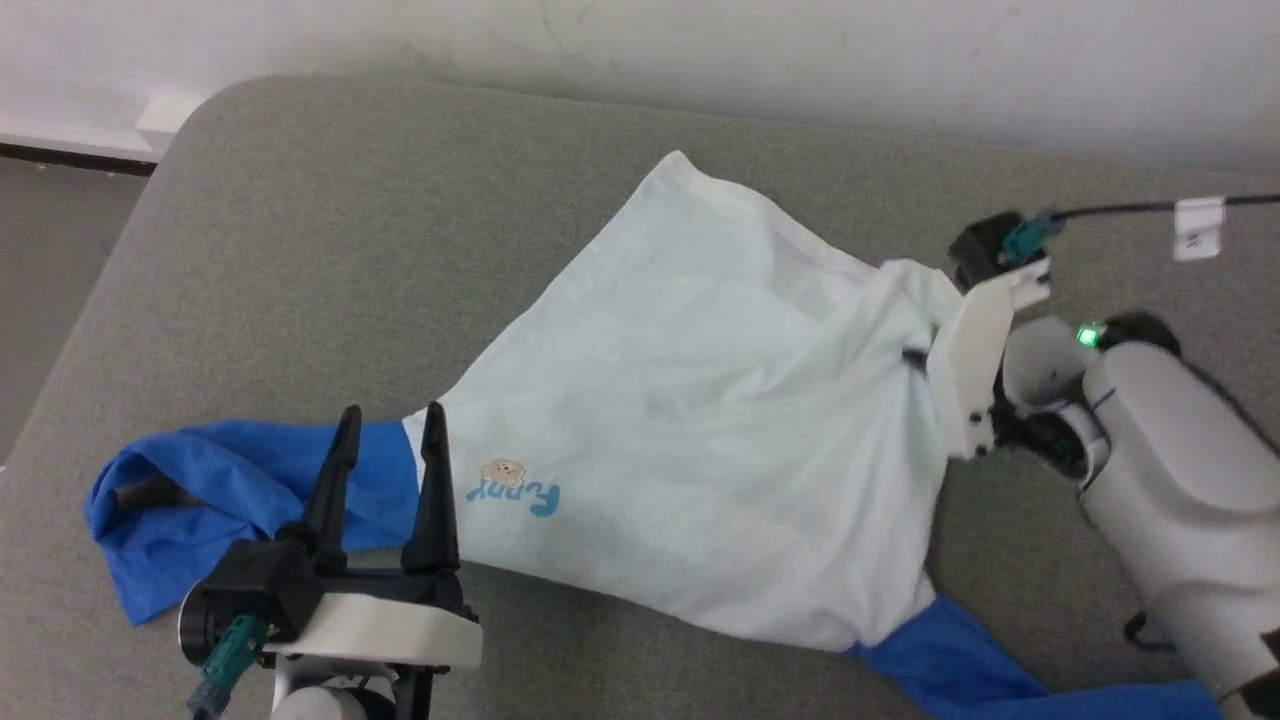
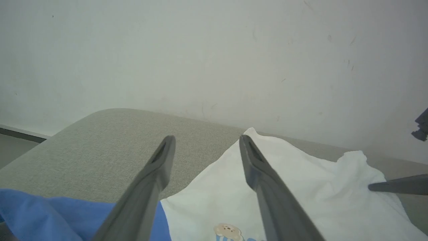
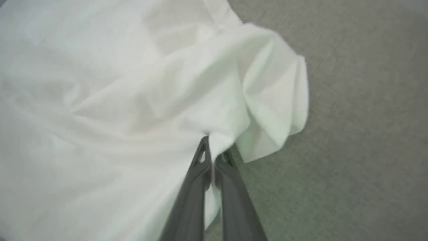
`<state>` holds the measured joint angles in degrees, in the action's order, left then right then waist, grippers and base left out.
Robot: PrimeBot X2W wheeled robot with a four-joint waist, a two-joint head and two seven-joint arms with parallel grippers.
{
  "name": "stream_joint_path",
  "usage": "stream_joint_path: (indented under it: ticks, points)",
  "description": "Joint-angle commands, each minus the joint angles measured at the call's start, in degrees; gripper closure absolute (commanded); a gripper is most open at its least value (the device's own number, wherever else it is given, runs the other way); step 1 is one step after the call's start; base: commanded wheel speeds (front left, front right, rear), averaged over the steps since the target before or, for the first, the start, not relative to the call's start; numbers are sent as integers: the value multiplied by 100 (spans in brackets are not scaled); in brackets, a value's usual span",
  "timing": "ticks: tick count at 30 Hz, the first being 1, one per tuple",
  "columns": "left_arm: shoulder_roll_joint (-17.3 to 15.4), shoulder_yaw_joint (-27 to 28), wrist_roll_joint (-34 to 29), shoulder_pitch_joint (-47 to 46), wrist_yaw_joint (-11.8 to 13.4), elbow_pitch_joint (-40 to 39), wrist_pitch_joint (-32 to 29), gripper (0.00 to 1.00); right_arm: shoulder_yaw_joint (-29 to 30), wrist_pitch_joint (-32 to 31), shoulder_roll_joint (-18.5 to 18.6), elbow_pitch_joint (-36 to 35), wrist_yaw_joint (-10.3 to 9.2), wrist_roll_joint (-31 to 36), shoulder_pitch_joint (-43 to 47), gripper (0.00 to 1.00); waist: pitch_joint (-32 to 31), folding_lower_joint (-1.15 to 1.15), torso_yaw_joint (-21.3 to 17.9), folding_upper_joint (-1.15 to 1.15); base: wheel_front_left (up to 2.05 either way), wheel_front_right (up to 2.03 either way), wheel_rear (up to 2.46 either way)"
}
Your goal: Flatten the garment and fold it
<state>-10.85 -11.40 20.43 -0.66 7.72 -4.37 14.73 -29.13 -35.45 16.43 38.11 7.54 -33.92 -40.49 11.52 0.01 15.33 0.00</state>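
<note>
Crucially, the garment (image 1: 680, 430) lies with its long axis left-to-right across the tabletop (image 1: 350, 250), its white hem end pinched in the right gripper (image 3: 211, 152), jaws pressed together, and its blue shoulder end nearest the left gripper (image 1: 390, 425), jaws spread.

The grey fabric bench (image 1: 350, 250) carries the garment (image 1: 700, 450): white body at centre, blue sleeves at eight and five o'clock.

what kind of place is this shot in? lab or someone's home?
Probably a lab or test room, though not certain: a grey fabric-covered table stands against a bare white wall, a tagged cable runs above its far right, and the garment lies on it.
</note>
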Motion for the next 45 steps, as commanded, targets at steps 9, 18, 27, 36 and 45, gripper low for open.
stream_joint_path:
  ticks: [9, 18, 27, 36, 45]
  points:
    - [437, -65, -274, -537, -480, 104, 27, 0, 936, 1184, 635, 591, -5, 851, -1572, 100, 791, -1, 278, 0, 0, 0, 0]
    - [710, 80, -440, -811, -741, 291, 27, 0, 1513, 2316, 858, 1588, -5, 1338, -1776, 13, 1194, -1, 406, 0, 0, 0, 0]
    - [699, 455, -755, -576, -775, 462, 27, 0, 1361, 3676, 513, 1421, -5, 946, -917, 0, 576, -1, -74, 0, 0, 0, 0]
    - [484, 825, -846, 171, -640, 466, 27, 0, 1033, 4148, 400, -192, -5, 481, 785, 0, -366, -1, -723, 0, 0, 0, 0]
    - [402, 830, -808, 414, -606, 366, -68, 0, 470, 2090, 706, -2588, -5, 153, 2375, 0, -529, -1, -859, 0, 0, 0, 0]
